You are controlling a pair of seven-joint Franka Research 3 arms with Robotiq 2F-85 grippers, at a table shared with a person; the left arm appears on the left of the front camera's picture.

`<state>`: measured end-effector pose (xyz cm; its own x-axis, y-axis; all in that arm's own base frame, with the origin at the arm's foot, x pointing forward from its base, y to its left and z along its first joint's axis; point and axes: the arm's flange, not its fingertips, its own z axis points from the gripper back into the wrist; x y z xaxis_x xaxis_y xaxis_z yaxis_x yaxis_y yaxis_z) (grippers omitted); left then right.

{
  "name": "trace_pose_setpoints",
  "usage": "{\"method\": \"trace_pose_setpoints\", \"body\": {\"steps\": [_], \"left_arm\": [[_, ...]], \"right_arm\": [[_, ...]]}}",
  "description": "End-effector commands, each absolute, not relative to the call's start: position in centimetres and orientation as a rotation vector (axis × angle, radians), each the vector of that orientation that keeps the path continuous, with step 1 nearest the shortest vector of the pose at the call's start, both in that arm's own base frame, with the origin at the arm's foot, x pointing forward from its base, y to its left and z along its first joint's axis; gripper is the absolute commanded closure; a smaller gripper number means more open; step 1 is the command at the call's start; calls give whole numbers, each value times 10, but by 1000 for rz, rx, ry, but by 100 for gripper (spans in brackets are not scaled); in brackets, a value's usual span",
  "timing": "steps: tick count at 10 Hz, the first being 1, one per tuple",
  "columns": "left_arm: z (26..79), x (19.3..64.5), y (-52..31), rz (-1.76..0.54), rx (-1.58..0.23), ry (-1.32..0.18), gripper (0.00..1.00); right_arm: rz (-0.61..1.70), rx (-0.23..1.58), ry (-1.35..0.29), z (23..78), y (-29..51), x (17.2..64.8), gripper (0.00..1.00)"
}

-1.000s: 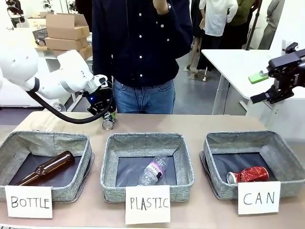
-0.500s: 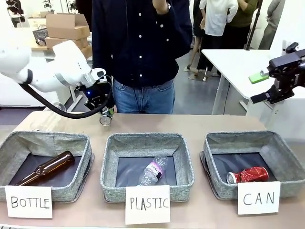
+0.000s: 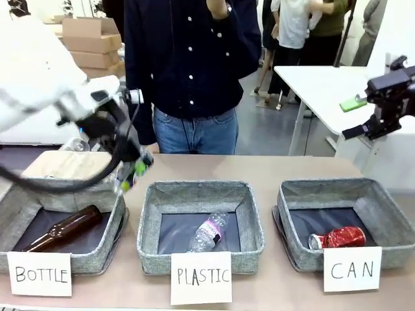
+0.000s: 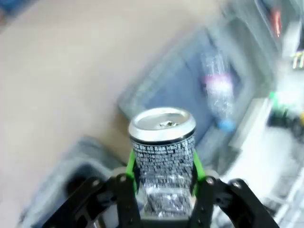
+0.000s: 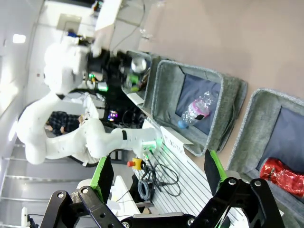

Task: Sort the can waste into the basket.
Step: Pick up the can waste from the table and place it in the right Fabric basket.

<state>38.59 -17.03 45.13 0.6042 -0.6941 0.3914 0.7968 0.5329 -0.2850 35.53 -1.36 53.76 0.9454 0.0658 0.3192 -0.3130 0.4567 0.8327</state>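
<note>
1. Over the seam between the two grey fabric bins on the robot's left, the left arm's fingers (image 4: 131, 164) clamp a silver-and-black metal drink can (image 4: 163, 142) by its lower body. A green pad presses each side and the silver top points away from the wrist. The can hangs clear of the bench (image 3: 259, 167), well apart from its destination.
2. That destination is the grey fabric rectangular basket (image 3: 343, 184) at the robot's right, marked by a white card (image 3: 352, 268) handwritten "CAN". A red dented metal can (image 3: 338, 237) lies on its side on the basket's dark floor.
3. The right arm's fingers (image 5: 103, 173) are spread wide and hold nothing. They are raised off to the side of that basket, probably to leave the way free.
4. Handwritten cards reading "PLASTIC" (image 3: 201, 277) and "BOTTLE" (image 3: 39, 275) front the other two bins. These hold a clear plastic bottle (image 3: 209, 231) and a brown glass bottle (image 3: 61, 228), one material to a bin.
5. Fine white print covers the held can's black band, but it is too blurred to read.
6. A person in a dark shirt (image 3: 191, 65) stands at the bench's far side.
</note>
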Motion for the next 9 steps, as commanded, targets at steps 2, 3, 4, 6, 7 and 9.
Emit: {"method": "trace_pose_setpoints", "body": {"steps": [2, 3, 4, 6, 7, 9], "left_arm": [[464, 436, -171, -726, -437, -256, 100], [464, 436, -171, -726, -437, -256, 100], [464, 436, -171, -726, -437, -256, 100], [452, 430, -221, -1047, -438, -312, 54], [459, 433, -284, -1288, -443, -357, 54], [471, 415, -399, -1692, -399, -459, 54]], "right_arm": [[266, 1072, -264, 537, -16, 355, 0], [266, 1072, -264, 537, -16, 355, 0], [266, 1072, -264, 537, -16, 355, 0], [236, 1074, -254, 537, -14, 356, 0], [211, 1033, -323, 555, -49, 349, 0], [68, 885, -367, 567, -141, 322, 0]]}}
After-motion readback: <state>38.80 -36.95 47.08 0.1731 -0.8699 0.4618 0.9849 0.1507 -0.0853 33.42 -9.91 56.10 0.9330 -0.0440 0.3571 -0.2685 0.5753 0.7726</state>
